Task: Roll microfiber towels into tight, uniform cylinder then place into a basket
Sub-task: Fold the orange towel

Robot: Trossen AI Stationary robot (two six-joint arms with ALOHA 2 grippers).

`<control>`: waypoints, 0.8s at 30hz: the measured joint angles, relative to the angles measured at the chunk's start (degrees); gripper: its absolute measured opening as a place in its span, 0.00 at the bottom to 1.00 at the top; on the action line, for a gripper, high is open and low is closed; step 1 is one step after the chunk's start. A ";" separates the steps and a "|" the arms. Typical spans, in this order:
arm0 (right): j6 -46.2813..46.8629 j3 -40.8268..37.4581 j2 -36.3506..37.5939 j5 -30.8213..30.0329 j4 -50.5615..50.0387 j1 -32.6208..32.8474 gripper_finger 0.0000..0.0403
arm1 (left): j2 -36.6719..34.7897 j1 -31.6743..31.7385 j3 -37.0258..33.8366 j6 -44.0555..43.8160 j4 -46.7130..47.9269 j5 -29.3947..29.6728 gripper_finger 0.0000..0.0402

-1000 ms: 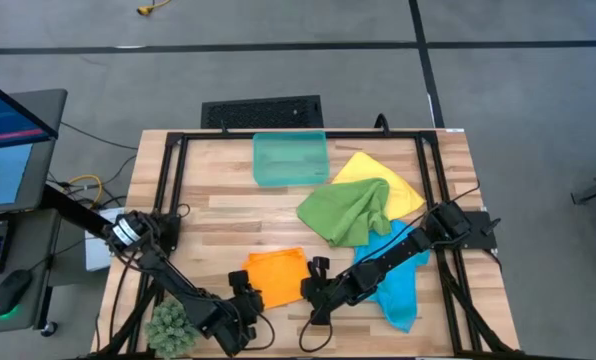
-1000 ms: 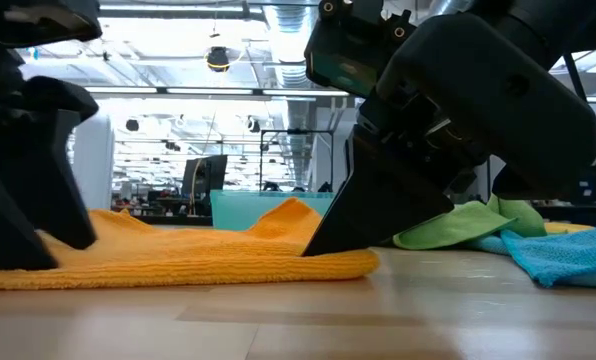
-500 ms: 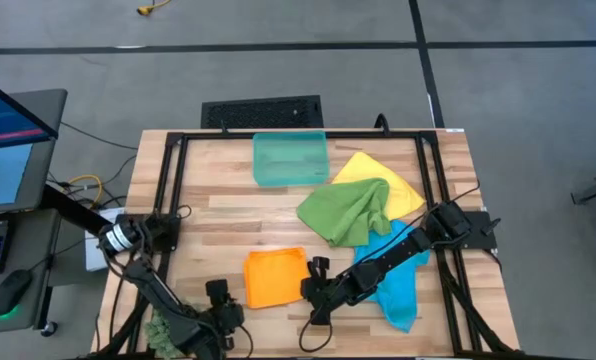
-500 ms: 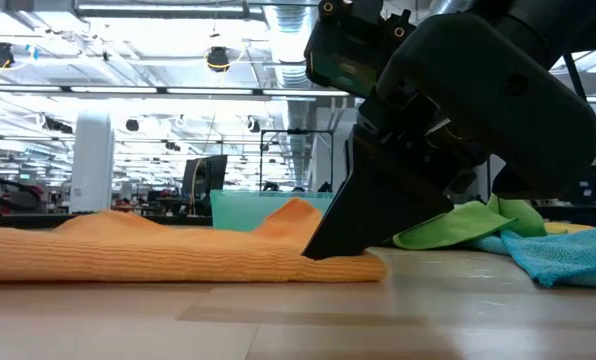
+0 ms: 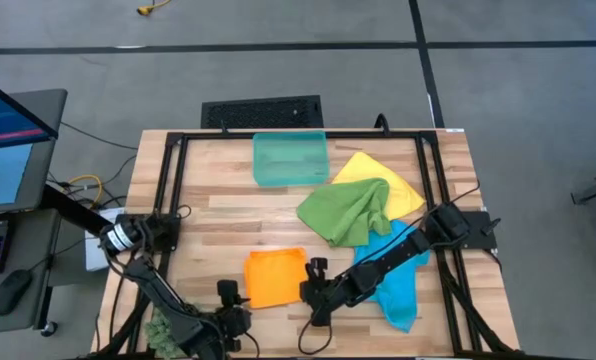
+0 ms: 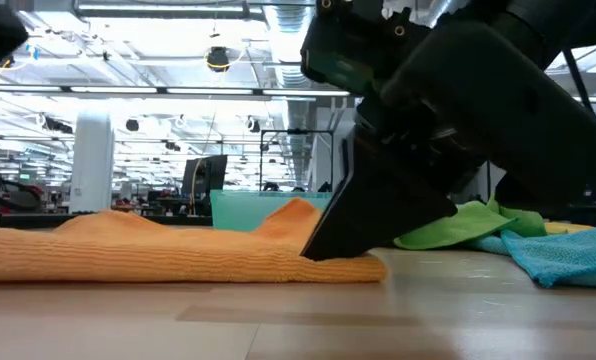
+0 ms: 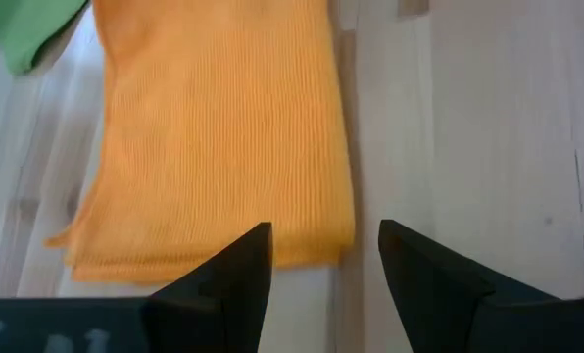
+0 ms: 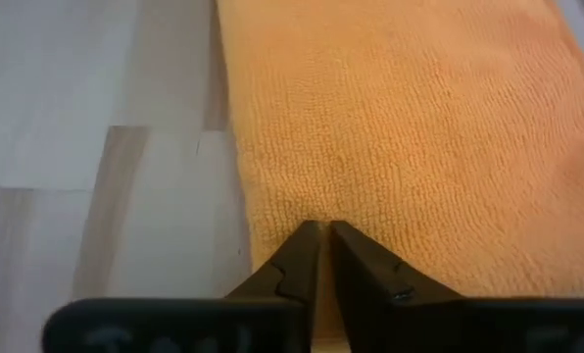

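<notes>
Near the front edge of the table (image 5: 228, 215), sitting flat: orange towel (image 5: 275, 277), folded into a neat rectangle, ribbed weave showing, a small hump along the back in the low view. Not looking rolled at all. Right gripper (image 8: 319, 257) pressing down on its right edge, fingers nearly together with only a thin slit between them, tips resting on the orange fabric; can't tell if actually pinching any. Left gripper (image 7: 321, 260) hovering just off the towel's front-left corner, fingers partly open, holding nothing.

Lying further back, bunched up: green towel (image 5: 348, 212), draped partly over the yellow towel (image 5: 378, 175). Trailing under the right arm: blue towel (image 5: 398, 285), rumpled.

Sitting at the back of the table, just left of the yellow one: teal basket (image 5: 290, 158), holding no towels. Poking out at the front-left corner: spiky green plant ball (image 5: 163, 325).
</notes>
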State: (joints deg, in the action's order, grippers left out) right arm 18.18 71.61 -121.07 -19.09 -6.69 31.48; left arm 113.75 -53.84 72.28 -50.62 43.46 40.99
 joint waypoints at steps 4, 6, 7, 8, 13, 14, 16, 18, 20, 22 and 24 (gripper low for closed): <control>-1.16 2.60 -0.21 0.84 -3.15 0.37 0.25 | -0.03 1.07 -0.21 3.73 -2.33 0.23 0.45; -1.23 3.92 -0.23 0.93 -6.11 0.37 0.28 | -0.04 1.30 -0.21 4.94 -2.95 0.24 0.45; -1.23 4.48 -0.23 1.00 -7.43 0.37 0.29 | -0.04 1.35 -0.21 5.47 -3.18 0.21 0.45; -1.23 4.82 -0.23 1.03 -8.22 0.40 0.30 | -0.04 1.35 -0.21 6.11 -3.37 -0.14 0.45; -1.23 5.18 -0.23 0.88 -8.45 0.50 0.34 | 1.54 1.35 -0.19 10.29 -7.16 -1.52 0.45; -1.20 5.18 -0.23 0.88 -8.45 0.50 0.34 | 2.33 1.36 -0.16 10.69 -8.13 -1.51 0.45; -1.06 5.23 -0.23 0.87 -8.32 0.48 0.35 | 3.91 1.63 -0.09 10.82 -8.76 -0.99 0.45; -0.72 5.26 -0.23 1.08 -8.27 0.47 0.35 | 4.90 1.72 0.09 9.99 -8.64 -0.01 0.45; -0.64 5.27 -0.23 1.54 -8.12 0.44 0.34 | 5.59 1.75 0.15 8.75 -8.25 1.45 0.45; -0.64 5.29 -0.23 1.68 -8.12 0.55 0.34 | 5.71 1.84 0.08 7.98 -8.28 2.81 0.45; -0.64 5.32 -0.23 1.72 -8.11 0.70 0.33 | 5.79 1.90 0.04 7.37 -8.14 3.30 0.45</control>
State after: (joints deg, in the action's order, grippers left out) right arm 17.54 76.93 -121.30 -17.37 -14.79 32.18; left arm 119.55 -51.95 72.32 -43.25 35.32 44.29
